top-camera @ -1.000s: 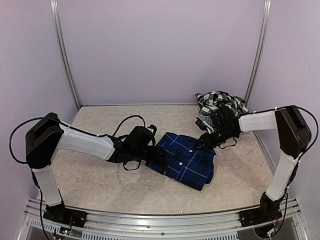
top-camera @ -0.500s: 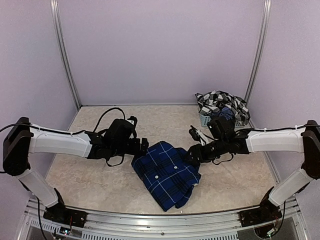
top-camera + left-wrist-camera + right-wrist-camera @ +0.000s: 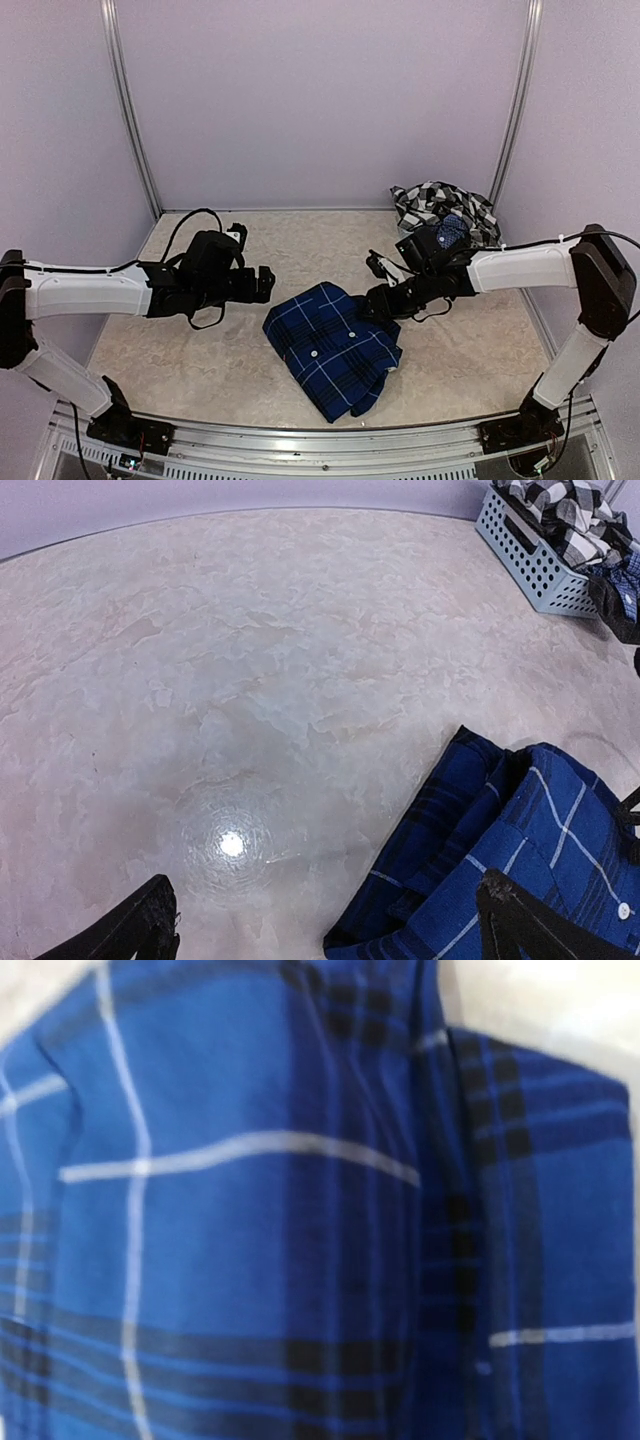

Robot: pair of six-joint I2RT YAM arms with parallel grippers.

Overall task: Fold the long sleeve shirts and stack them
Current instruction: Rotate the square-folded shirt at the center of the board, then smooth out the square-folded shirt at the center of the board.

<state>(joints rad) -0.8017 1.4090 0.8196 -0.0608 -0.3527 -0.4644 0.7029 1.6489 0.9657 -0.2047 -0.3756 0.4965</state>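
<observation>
Left gripper (image 3: 266,284) spread wide, near left edge of navy shirt (image 3: 335,345), table (image 3: 190,350) between

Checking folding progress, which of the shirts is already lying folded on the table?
The navy blue shirt with white grid lines, flat on the table; the black-and-white checked shirt lies crumpled in the basket.

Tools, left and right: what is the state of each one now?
Left tool: open, holding nothing.
Right tool: cannot be told; it is at the edge of the navy plaid shirt.
</observation>
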